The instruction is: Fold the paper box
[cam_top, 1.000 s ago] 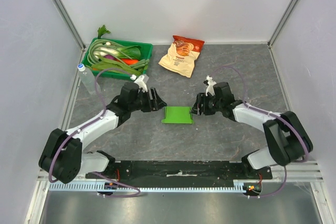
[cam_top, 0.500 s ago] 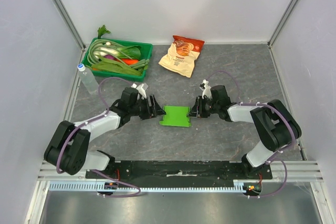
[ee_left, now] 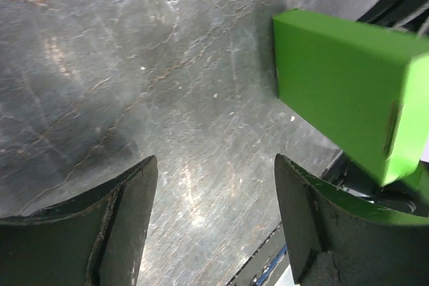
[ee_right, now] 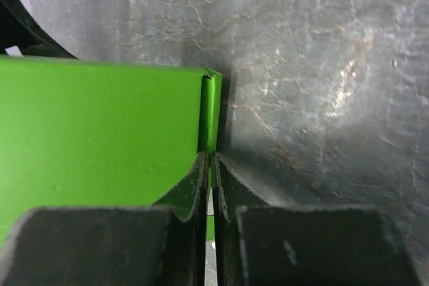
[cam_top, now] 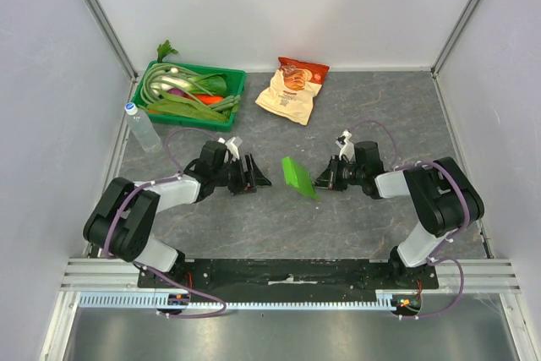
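Slippage is the chief worry, since the right gripper (cam_top: 325, 181) is clamped on very little of the paper box (cam_top: 297, 177). In the right wrist view its fingers (ee_right: 94, 246) are pressed together on a thin strip of cardboard at the box's corner, with the broad green face lying off to one side of them. From above, the box stands tilted up near the middle of the table (cam_top: 372, 234), between the two arms. Whether its lower edge rests on the surface I cannot tell. A pinch that narrow probably lets the box pivot or pull free under any sideways load, and thin card may crease or tear right at the pads. The left gripper (cam_top: 258, 179) has its jaws spread wide with nothing between them; in its own wrist view the box sits up and off to the side, clear of both fingers. If that arm closes in off-line, it could knock the box out of the right gripper's hold. It could also dent a panel instead of bending along a crease, leaving a fold in the wrong place. The vegetable tray (cam_top: 228, 107), the snack bag (cam_top: 292, 86) and the bottle (cam_top: 140, 127) sit well apart at the back and look unlikely to interfere
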Controlling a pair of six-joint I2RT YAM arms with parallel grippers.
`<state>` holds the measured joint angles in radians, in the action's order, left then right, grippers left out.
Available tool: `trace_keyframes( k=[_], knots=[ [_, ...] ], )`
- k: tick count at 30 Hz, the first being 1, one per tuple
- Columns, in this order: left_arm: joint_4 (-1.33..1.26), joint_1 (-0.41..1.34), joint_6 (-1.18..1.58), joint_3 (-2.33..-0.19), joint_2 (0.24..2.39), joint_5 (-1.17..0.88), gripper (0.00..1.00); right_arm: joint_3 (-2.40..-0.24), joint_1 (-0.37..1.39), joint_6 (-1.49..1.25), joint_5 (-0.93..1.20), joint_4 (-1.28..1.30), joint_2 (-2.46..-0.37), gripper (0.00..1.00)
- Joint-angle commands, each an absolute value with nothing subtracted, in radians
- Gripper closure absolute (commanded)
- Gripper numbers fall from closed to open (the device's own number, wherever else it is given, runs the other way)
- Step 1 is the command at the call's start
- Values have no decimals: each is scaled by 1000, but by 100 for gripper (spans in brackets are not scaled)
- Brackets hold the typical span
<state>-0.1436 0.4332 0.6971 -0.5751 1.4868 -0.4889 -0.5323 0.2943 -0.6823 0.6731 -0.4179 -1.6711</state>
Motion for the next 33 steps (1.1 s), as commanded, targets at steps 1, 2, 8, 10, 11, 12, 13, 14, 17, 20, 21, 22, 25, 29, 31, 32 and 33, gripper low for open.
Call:
trace_keyframes(
  k=[1,2,8,10,11,12,13,14,17,20,21,22,25,29,31,32,33],
  knots=[
    [-320,433,794,-555,1486,-583,23,-503,295,-669,640,-414,-1691,92],
    [-325,433,801,-552,1459,-578,23,-511,295,-663,641,-408,-1689,92],
    [-227,433,799,-500,1255,-416,22,-548,296,-624,627,-347,-1638,90],
    [-204,433,796,-521,1218,-394,16,-558,298,-618,620,-327,-1632,90],
    [-206,433,789,-534,1224,-417,11,-561,299,-617,624,-327,-1634,90],
    [-224,434,788,-564,1256,-432,10,-566,299,-617,629,-327,-1637,90],
    [-248,434,793,-580,1284,-471,7,-568,302,-617,630,-327,-1640,90],
    [-274,442,811,-595,1308,-535,7,-568,304,-620,630,-328,-1638,90],
    [-325,477,839,-650,1379,-560,5,-566,310,-624,629,-341,-1637,90],
    [-376,509,856,-658,1402,-529,4,-566,311,-629,626,-345,-1638,90],
    [-386,514,859,-664,1411,-534,4,-566,314,-629,621,-345,-1637,91],
    [-409,521,864,-669,1422,-543,4,-566,319,-629,620,-345,-1635,91],
    [-422,561,867,-698,1468,-557,3,-566,328,-624,615,-339,-1637,91],
    [-481,618,890,-712,1514,-540,2,-565,331,-624,614,-337,-1628,91],
    [-477,629,896,-722,1534,-538,2,-565,334,-623,608,-331,-1621,91],
    [-447,630,897,-736,1546,-532,2,-565,334,-617,604,-327,-1612,92],
    [-434,629,897,-742,1561,-528,2,-568,336,-614,601,-316,-1609,91]
  ],
)
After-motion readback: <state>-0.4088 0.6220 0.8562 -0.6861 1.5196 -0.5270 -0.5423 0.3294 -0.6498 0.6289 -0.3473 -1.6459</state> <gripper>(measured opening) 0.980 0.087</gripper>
